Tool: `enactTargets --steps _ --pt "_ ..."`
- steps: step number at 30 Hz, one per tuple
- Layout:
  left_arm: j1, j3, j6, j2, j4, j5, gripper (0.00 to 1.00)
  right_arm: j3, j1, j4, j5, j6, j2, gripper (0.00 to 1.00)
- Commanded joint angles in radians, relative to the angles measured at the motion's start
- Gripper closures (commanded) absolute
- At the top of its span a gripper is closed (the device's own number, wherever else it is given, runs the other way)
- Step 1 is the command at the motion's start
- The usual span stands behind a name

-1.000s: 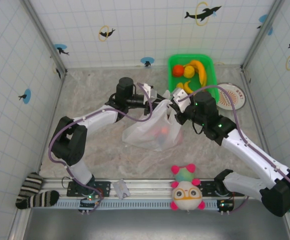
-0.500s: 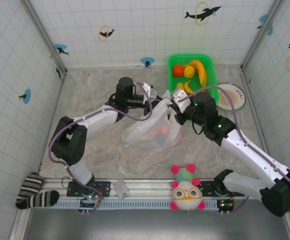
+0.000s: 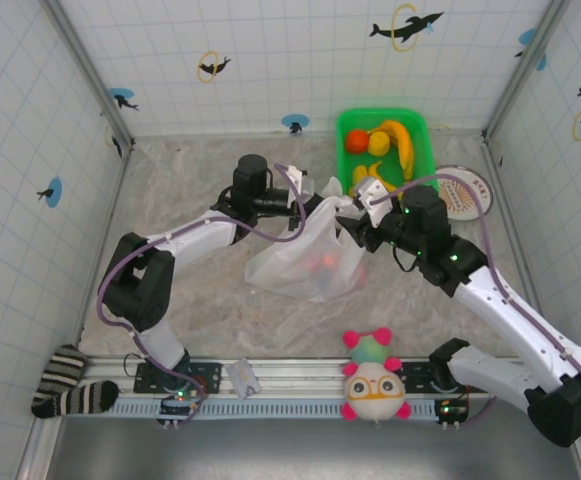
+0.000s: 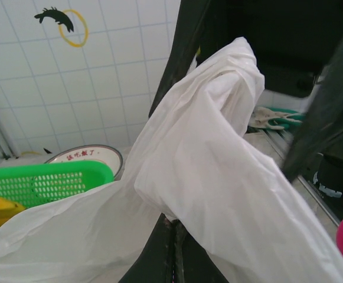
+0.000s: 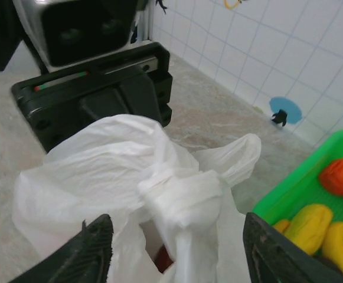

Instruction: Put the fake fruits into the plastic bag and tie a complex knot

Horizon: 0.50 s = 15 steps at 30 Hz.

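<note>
Tabletop: knot inside spread right claw

Both arms reach forward and bend inward, wrists nearly meeting. The left gripper is pinched tight on the bag. The right gripper faces it, fingers spread, gripping nothing.

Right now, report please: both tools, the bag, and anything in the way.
Left tool shut on the plastic bag. Right tool open around the knot. Some fake fruits lie in the green basket. Nothing blocks the tools.
</note>
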Motion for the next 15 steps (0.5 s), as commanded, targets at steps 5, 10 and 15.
enactTargets --steps 5,10,15 --pt "-0.008 0.009 -0.011 -0.002 0.027 0.005 1.00 -0.021 -0.122 -0.134 -0.089 0.135 -0.222 0.22" --pt "-0.009 0.010 0.003 -0.009 -0.010 -0.003 1.00 -0.041 -0.278 -0.152 -0.325 0.417 -0.325 0.21" --pt "-0.009 0.009 0.001 -0.017 -0.016 -0.007 1.00 -0.103 -0.293 -0.090 -0.508 0.670 -0.324 0.31"
